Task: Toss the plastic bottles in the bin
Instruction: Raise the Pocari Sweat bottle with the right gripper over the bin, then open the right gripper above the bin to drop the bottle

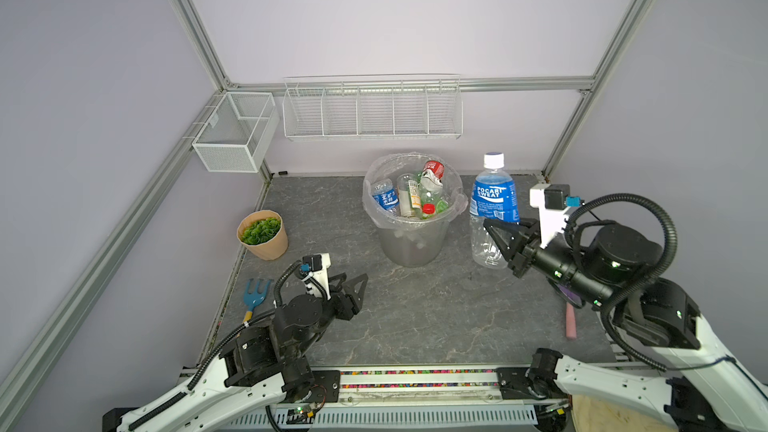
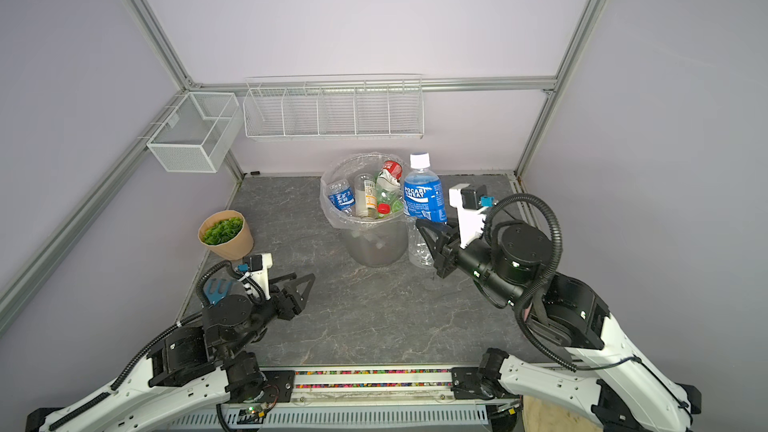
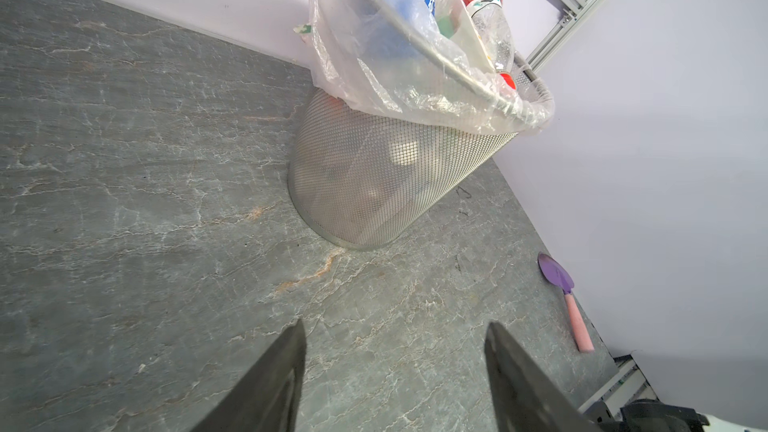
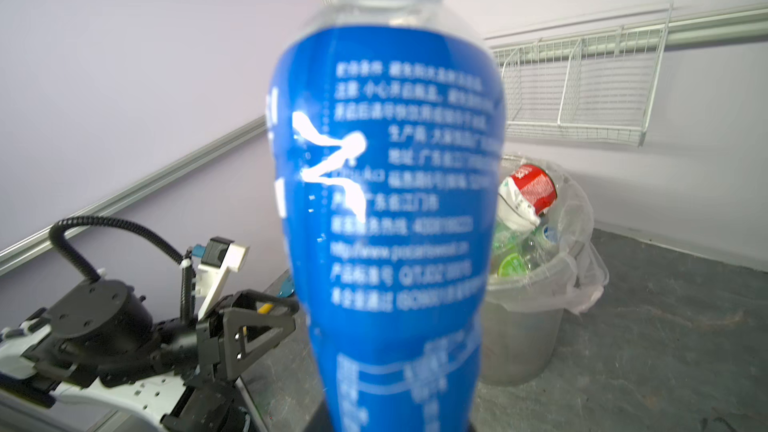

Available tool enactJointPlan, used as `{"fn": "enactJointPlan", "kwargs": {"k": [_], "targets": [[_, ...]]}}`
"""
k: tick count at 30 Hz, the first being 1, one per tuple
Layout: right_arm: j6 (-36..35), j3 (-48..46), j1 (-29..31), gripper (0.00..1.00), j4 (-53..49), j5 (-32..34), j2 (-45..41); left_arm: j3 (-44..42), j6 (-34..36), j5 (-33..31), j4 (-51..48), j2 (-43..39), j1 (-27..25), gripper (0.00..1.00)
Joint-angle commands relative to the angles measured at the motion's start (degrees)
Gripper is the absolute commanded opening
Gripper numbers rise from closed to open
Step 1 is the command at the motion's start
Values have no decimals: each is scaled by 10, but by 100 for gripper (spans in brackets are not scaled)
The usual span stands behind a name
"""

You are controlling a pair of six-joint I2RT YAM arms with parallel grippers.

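Left gripper [image 1: 355, 277]: spread, empty, short of the bin.
Bin [image 1: 409, 245]: central, nearly full of bottles [image 1: 409, 197].
Blue-labelled bottle [image 1: 494, 201]: upright, just right of the bin, not over its mouth.
Right gripper [image 1: 509, 229]: pinches the bottle's clear lower body; bin to its left.

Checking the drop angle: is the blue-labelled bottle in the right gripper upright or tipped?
Upright. The blue-labelled bottle stands cap-up in both top views, the right gripper shut on its clear lower body, beside the bin.
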Motion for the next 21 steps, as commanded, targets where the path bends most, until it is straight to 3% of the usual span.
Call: {"fn": "enactJointPlan", "kwargs": {"k": [1, 7, 8, 10, 11, 13, 17, 21], "targets": [[-60, 77, -5, 19, 13, 12, 79, 13, 4, -12, -18, -11, 1, 67], [-32, 236, -109, 22, -43, -94, 262, 22, -3, -13, -36, -11, 1, 67], [-21, 249, -127, 32, -58, -107, 287, 25, -5, -15, -43, -12, 1, 67], [-5, 287, -149, 100, -123, -116, 331, 32, -8, -19, -61, -12, 1, 67], [-3, 312, -150, 89, -170, -117, 348, 35, -8, -18, -71, -14, 1, 67], [-3, 290, -132, 89, -178, -118, 323, 39, -8, -16, -87, -24, 1, 67], [1, 101, -113, 88, -25, -105, 151, 26, -13, -29, -100, -57, 1, 67], [-2, 72, -113, 88, -62, -62, 89, 12, -14, -42, -87, -70, 1, 67]]}}
